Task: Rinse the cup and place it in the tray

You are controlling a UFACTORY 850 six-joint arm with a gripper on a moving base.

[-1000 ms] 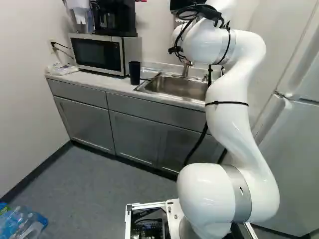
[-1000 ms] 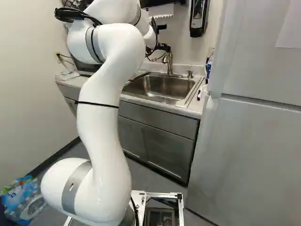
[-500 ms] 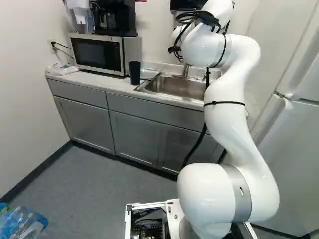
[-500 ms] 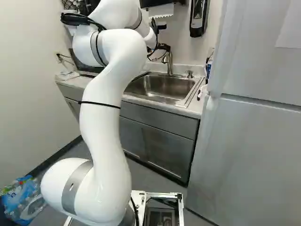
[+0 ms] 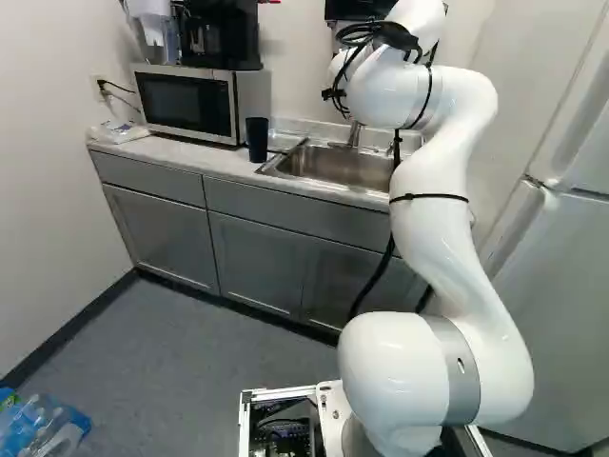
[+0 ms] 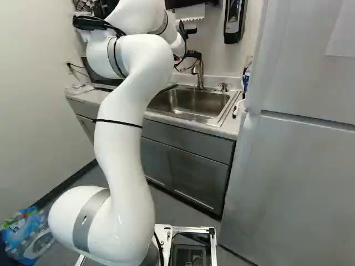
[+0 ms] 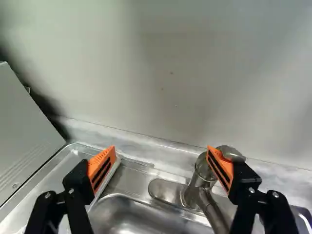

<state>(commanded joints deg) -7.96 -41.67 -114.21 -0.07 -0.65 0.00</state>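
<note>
The pincer, the black gripper [image 7: 161, 148], stands wide open with nothing held between its orange pads [image 7: 102, 168]; taking twelve as straight ahead of it, the faucet [image 7: 197, 181] rises at about one o'clock, close by one pad, though I cannot tell whether they touch. The dark cup [image 5: 257, 140] stands upright on the counter [image 5: 186, 156], at ten o'clock from the sink [image 5: 347, 169] in the left base view, with the microwave [image 5: 186, 103] beside it, also toward ten. I take the present step to be working the tap or lining up with it, so the rinse is still ahead, and placing the cup after that. The cup is tall and slim and looks like a plastic tumbler: probably light and fairly stiff, hardly fragile, but easily knocked over and likely to turn slippery once wet. I would take it round the middle of its body, pads at three and nine o'clock, keeping the mouth free for the water. A moderate squeeze should do; too hard might flex the wall, too loose might let it slide or twist when filled, as water would add weight. The microwave leaves less room on that side, so a finger could bump it. I cannot make out the tray.
</note>
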